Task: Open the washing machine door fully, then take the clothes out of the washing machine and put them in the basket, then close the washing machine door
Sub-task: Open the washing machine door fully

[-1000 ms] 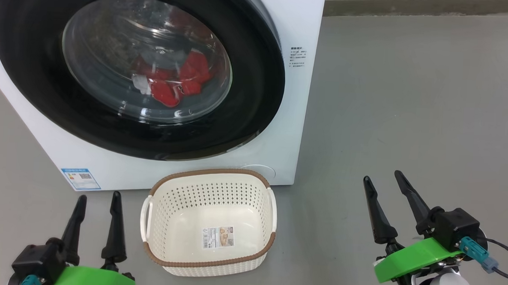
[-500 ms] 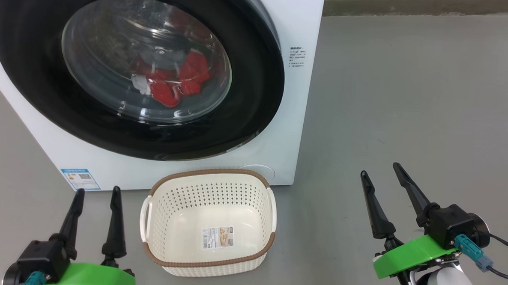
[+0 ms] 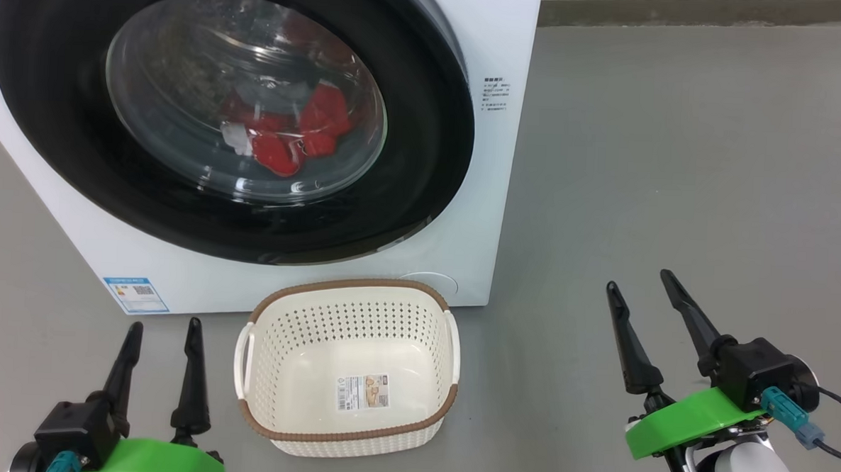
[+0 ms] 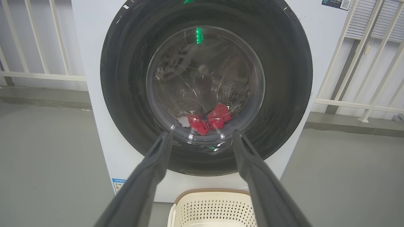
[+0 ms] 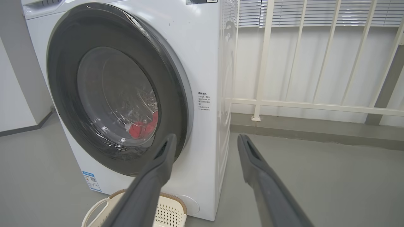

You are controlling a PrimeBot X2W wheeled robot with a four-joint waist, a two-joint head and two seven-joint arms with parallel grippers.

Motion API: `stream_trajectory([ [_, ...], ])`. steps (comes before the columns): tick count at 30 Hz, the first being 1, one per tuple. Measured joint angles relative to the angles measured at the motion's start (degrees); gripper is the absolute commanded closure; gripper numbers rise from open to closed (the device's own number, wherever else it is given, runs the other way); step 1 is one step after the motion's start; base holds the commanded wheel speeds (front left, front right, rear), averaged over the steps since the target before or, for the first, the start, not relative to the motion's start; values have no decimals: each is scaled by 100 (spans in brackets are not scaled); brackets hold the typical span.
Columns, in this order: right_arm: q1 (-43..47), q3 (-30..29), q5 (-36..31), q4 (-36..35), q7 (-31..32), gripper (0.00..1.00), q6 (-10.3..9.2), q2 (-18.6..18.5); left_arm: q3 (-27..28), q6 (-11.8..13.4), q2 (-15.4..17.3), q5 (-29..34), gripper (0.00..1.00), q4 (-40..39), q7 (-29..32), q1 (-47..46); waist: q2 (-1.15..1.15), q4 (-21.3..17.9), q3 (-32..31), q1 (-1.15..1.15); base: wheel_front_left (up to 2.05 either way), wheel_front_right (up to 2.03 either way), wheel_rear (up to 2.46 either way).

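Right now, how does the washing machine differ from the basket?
The washing machine is bigger than the basket. The washing machine holds red clothes behind its glass door; the basket holds only a sticker. The washing machine opens at the front, the basket at the top. Both are pale and stand on the floor.

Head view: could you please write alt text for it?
A white washing machine shows red clothes through its round glass door. An empty cream basket sits before it, between the open left tool and right tool.
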Motion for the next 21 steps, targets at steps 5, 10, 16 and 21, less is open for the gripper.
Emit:
stream_trajectory([
  [5,-5,-40,46,114,0,0,0,-15,-2,0,0,0,0,45,0,0,0,19,21,0,0,0,0],
  [10,-179,-73,74,313,0,88,0,-21,-19,0,1,0,0,57,0,-1,0,45,69,0,0,0,0],
  [16,-623,-48,964,534,0,100,0,-24,-56,0,1,-9,0,45,0,-76,0,65,289,0,0,0,0],
  [21,-1171,135,2413,647,0,100,-1,-107,-136,2,2,-19,0,-43,0,-269,0,98,550,0,0,0,0],
])
